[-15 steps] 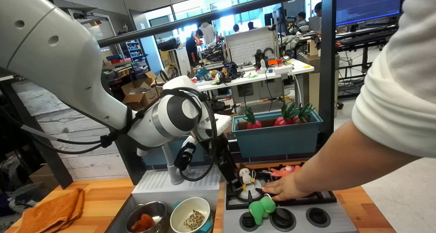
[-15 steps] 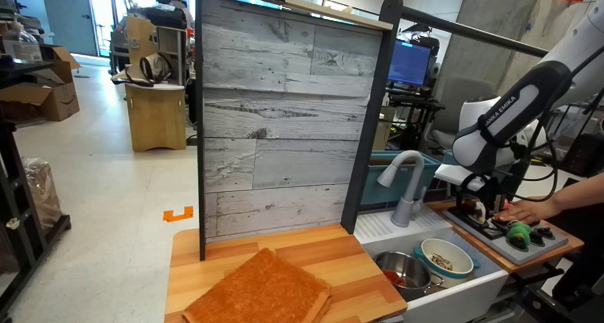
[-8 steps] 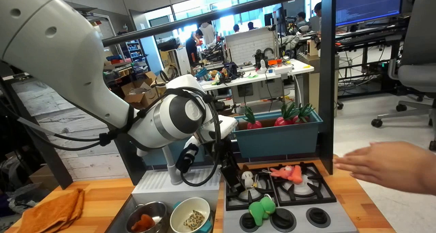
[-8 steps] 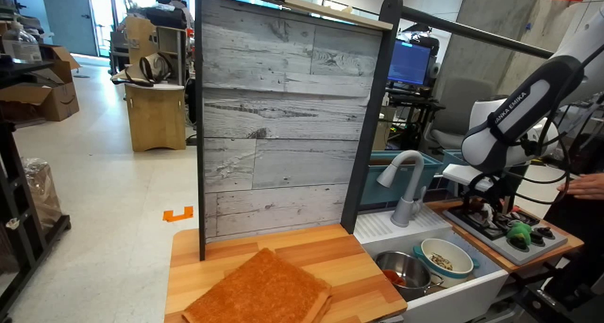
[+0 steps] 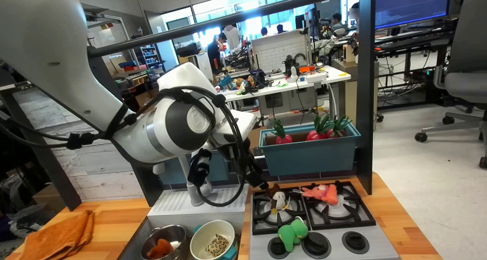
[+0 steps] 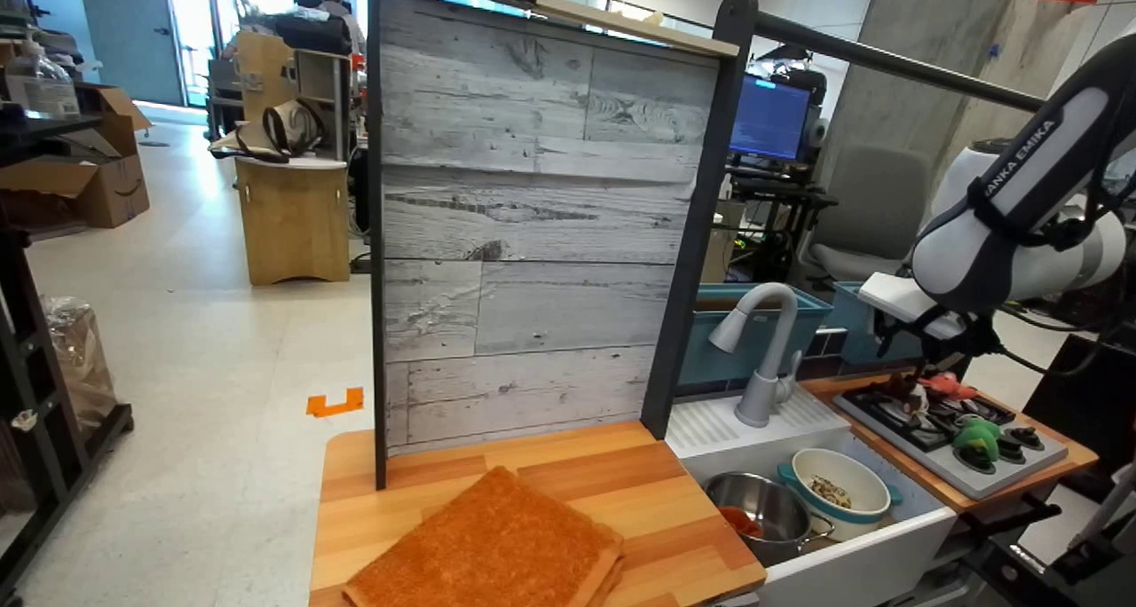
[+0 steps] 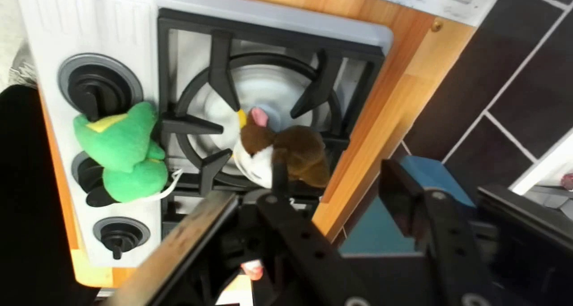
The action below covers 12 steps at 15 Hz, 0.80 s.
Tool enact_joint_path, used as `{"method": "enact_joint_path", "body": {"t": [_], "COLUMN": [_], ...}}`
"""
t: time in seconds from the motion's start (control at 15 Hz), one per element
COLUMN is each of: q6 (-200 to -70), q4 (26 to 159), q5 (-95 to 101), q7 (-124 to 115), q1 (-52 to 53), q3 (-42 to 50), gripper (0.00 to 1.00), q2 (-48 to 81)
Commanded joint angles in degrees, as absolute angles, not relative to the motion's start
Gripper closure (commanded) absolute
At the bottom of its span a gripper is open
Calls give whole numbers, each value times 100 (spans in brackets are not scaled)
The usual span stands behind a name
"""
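My gripper (image 7: 336,174) stands open in the wrist view, with nothing between its fingers. The nearest thing is a brown and white plush toy (image 7: 286,151), lying on a burner of the toy stove; the left finger (image 7: 280,180) overlaps it in this view. Seen from an exterior view, the gripper (image 5: 264,183) is just above and behind that plush toy (image 5: 279,200); whether it touches is unclear. A green plush (image 5: 293,233) lies across the stove knobs, and a pink plush (image 5: 322,194) rests on the neighbouring burner.
In the sink are a metal pot (image 6: 770,511) with an orange-brown item and a white-teal pot (image 6: 839,487) with a spotted item. A grey faucet (image 6: 763,358), a blue planter (image 5: 310,157) and an orange towel (image 5: 61,235) are around.
The person's hand has withdrawn from the stove and left the view. My arm has lifted from the brown and white plush, which stays on the burner, shifted slightly.
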<state>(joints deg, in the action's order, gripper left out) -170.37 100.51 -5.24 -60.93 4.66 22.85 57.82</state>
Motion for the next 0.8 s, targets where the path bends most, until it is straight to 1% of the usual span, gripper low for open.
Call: {"method": "enact_joint_path", "body": {"t": [0.0, 0.07, 0.13, 0.2, 0.27, 0.4, 0.67, 0.73], "q6": [-17203, -17271, -17268, -17262, -17268, -17090, -16722, -16647], "q4": [10267, 10398, 10389, 10349, 10165, 9889, 9268, 9113], "q5": [-750, -791, -806, -811, -806, -796, -729, -717], "q7": [-5829, -5769, -5771, -5775, -5760, -5719, -5707, -5713], "q1": [471, 455, 456, 465, 432, 360, 266, 240], "q3": [2287, 2286, 2295, 2294, 2289, 2264, 2340, 2361], "gripper": [13, 32, 23, 0, 2, 0, 0, 2], "q2": [5739, 5725, 5747, 5762, 5881, 6020, 6430, 6530]}}
